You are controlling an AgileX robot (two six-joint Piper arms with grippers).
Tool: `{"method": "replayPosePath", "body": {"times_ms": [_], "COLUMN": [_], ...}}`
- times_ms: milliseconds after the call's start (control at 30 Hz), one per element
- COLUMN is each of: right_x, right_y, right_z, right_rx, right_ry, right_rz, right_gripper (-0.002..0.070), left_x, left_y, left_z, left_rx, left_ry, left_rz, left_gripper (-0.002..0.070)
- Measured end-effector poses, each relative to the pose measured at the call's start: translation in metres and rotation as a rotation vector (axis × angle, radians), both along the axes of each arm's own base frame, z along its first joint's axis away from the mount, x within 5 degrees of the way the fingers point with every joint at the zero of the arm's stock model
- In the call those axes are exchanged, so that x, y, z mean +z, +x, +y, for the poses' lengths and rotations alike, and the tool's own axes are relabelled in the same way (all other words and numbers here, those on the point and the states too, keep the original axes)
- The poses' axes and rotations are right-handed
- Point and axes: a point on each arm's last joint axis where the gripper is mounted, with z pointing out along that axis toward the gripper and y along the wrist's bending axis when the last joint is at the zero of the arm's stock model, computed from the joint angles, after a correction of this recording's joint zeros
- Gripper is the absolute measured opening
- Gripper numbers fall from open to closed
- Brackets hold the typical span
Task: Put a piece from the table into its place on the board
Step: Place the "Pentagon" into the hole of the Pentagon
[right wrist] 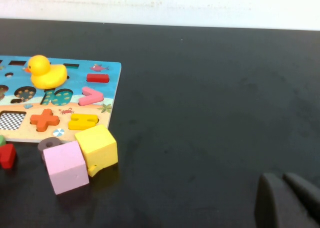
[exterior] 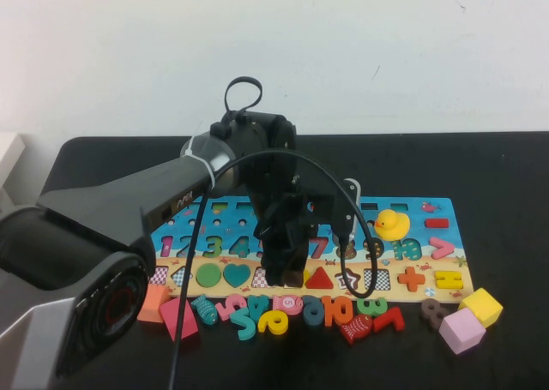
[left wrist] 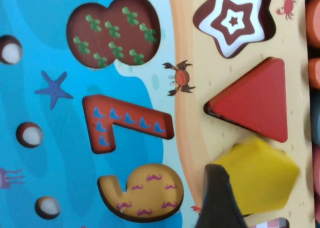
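My left gripper [exterior: 287, 268] hangs low over the shapes row of the colourful puzzle board [exterior: 429, 208], just left of the red triangle [exterior: 319, 279]. In the left wrist view one black finger [left wrist: 218, 200] lies against a yellow pentagon piece [left wrist: 265, 178]. The piece sits tilted over its recess, beside the red triangle [left wrist: 257, 100]; the other finger is out of view. My right gripper [right wrist: 281, 179] rests shut and empty over bare black table, well right of the board [right wrist: 107, 95]. It does not show in the high view.
Loose numbers and shapes [exterior: 283, 309] lie in a row along the board's front edge. A yellow cube [exterior: 482, 306] and a pink cube [exterior: 461, 330] sit at the front right. A yellow duck [exterior: 391, 225] stands on the board. The left arm's cable [exterior: 347, 261] loops over the board.
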Motion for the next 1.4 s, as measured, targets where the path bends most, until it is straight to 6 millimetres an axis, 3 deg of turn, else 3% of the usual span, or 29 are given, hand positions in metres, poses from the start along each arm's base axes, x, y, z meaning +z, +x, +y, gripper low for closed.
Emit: {"method": "replayPosePath", "body": {"times_ms": [333,433,567,667,933,1167,1400], "right_x": [0.000,0.000,0.000,0.000,0.000,0.000,0.000], "right_y": [0.000,0.000,0.000,0.000,0.000,0.000,0.000], "right_z": [0.000,0.000,0.000,0.000,0.000,0.000,0.000], "right_rx": [-0.006,-0.006,-0.006,-0.006,-0.006,-0.006,-0.006], "right_ry": [0.017,0.017,0.018,0.018,0.018,0.018,0.018], "right_rz": [-0.001,-0.001,-0.001,-0.001,-0.001,-0.001,-0.001], "right_gripper": [0.0019,0.0019,0.0019,0.0019,0.0019,0.0019,0.0019], "left_x": [0.000,0.000,0.001,0.005,0.013,-0.004,-0.007], "left_y": [0.000,0.000,-0.003,-0.005,-0.004,0.000,0.004], "left_z": [0.000,0.002,0.004,0.004,-0.006,-0.010,-0.011], "left_rx": [0.000,-0.007,-0.012,0.069,0.346,0.404,0.453], "left_ry": [0.001,0.017,0.040,0.033,-0.093,-0.115,-0.143], "left_rz": [0.000,0.002,0.026,0.053,0.123,0.142,0.117], "left_gripper": [0.0368,0.0274,0.0076,0.0021,0.0002,0.0000,0.0000]}}
